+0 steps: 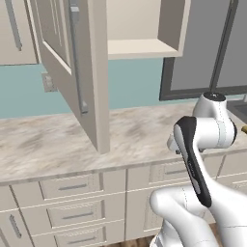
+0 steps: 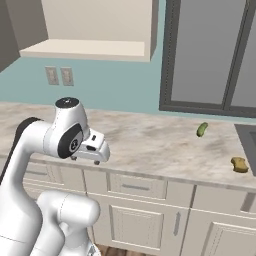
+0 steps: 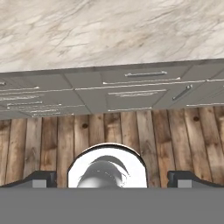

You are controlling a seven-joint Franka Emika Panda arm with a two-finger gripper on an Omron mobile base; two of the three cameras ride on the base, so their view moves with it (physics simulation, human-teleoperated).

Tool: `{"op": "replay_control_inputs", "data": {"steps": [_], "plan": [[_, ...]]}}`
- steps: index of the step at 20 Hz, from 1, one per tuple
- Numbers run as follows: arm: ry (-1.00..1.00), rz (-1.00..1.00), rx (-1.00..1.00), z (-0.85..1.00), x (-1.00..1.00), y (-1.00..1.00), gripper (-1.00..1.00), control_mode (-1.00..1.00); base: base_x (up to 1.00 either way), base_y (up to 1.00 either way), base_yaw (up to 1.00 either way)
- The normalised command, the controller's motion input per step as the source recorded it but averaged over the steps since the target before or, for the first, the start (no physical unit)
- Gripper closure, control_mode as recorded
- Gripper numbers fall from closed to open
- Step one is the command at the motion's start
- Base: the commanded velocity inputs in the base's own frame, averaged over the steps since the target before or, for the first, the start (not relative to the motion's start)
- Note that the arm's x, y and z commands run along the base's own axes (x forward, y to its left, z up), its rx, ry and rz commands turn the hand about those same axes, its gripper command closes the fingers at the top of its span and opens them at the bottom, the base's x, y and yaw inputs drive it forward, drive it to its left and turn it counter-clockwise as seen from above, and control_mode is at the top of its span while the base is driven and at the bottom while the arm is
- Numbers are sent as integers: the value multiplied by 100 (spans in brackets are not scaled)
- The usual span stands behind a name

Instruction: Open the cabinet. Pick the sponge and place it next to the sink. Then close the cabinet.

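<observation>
- The cabinet (image 1: 140,29) stands open: its wide door (image 1: 72,72), with the long grey bar handle (image 1: 78,58), is swung out over the bench (image 1: 58,140), exposing a bare shelf.
- The sponge (image 2: 239,164) lies on the bench near the front edge, just beside the dark rim of the sink (image 2: 247,140); judged from this, the placing step looks complete and only closing the door remains.
- A small green oblong object (image 2: 202,129) rests on the bench farther back, apart from the sponge.
- The tool (image 3: 112,178) has its two dark tips spread wide with nothing between them; it holds nothing.
- In the hand view the tool looks down past the bench edge at the drawers (image 3: 140,87) and the wooden floor (image 3: 131,131), so the hand is tucked back and low, well clear of the door, probably so the arm can reposition toward the handle.
- Two wall outlets (image 2: 59,76) sit below the cabinet.
- No brand, label or legible writing appears on any surface.
</observation>
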Motion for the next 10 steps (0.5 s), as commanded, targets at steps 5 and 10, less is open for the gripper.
{"op": "replay_control_inputs", "data": {"steps": [5,10], "plan": [[0,0,0,0,0,0,-100,100,11,48,3],[0,0,0,0,0,0,-100,100,23,42,9]]}}
